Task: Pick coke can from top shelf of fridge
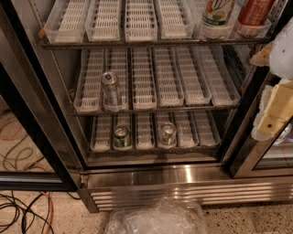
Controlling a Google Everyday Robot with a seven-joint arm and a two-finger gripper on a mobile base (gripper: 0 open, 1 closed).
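The coke can [254,12] is red and stands at the far right of the top shelf [151,42] of the open fridge [183,183]; only its lower part shows. A white-and-green can [218,12] stands just left of it. My gripper [276,109] is at the right edge of the view, pale and cream-coloured. It is below and to the right of the coke can, in front of the right door frame, and holds nothing that I can see.
A silver can [110,87] stands on the middle rack. Two more cans [121,136] [167,133] stand on the lowest rack. The black-framed left door [32,137] is swung open. Cables [23,210] lie on the floor at left. A clear plastic bag [155,218] lies in front of the base grille.
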